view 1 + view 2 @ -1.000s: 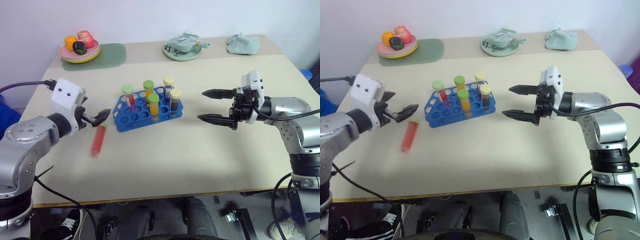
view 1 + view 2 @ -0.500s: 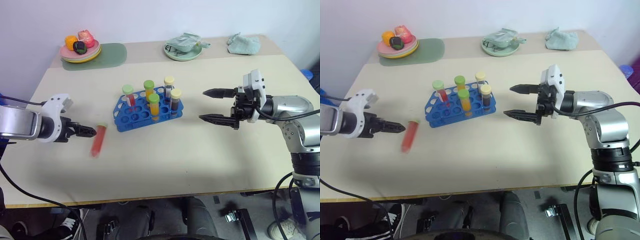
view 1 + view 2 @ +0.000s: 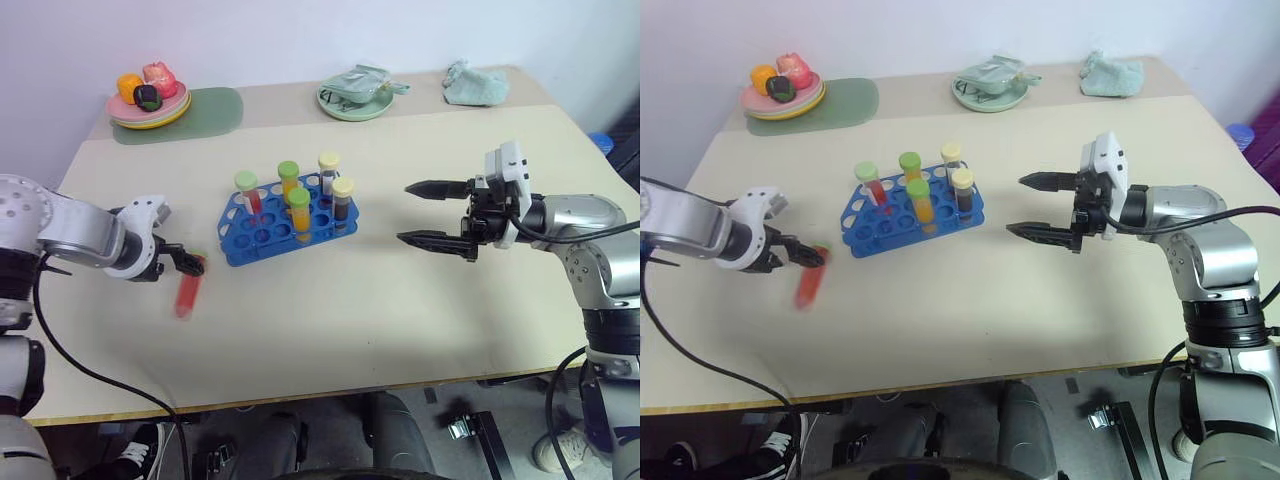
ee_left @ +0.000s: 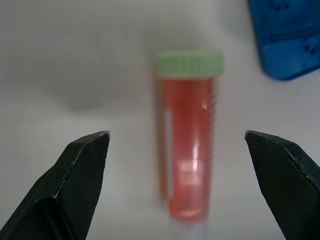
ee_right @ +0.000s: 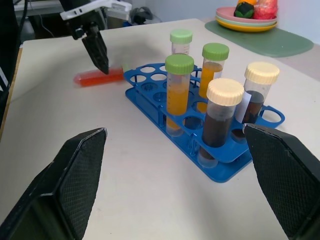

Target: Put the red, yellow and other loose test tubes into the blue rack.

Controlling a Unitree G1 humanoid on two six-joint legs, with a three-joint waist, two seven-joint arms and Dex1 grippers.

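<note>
A: Where is the loose tube sitting right now?

B: The red tube [image 3: 187,295] with the green cap is lying flat on the table [image 3: 330,320], just beside the blue rack's [image 3: 268,226] left end and not in any hole. It is the only loose tube I am seeing on the tabletop.

A: And the rack itself?

B: Five tubes are standing upright in it: a red-filled one [image 3: 250,196], two orange-yellow ones with green caps [image 3: 298,208], and two dark ones with cream caps [image 3: 342,200]. Several holes toward the near and left side are looking empty, so room is not the issue.

A: So how far along would you say this is?

B: Mostly done, I am judging. One tube is left to lift, stand up and seat.

A: Is anything holding it?

B: No. The left gripper [image 4: 177,145] is hanging over it, pointing down, fingers spread wide to either side of the tube and touching nothing. The tube is lying lengthwise between them, cap toward the rack.

A: What about the other arm?

B: The right gripper [image 3: 432,213] is hovering above the table to the right of the rack, well apart from it, fingers wide apart and empty, aimed toward the rack.

A: Anything else around?

B: A plate of toy food [image 3: 147,96] on a green mat, a bowl [image 3: 355,92] and a crumpled cloth [image 3: 473,84] are sitting along the far edge, all clear of the work.
</note>
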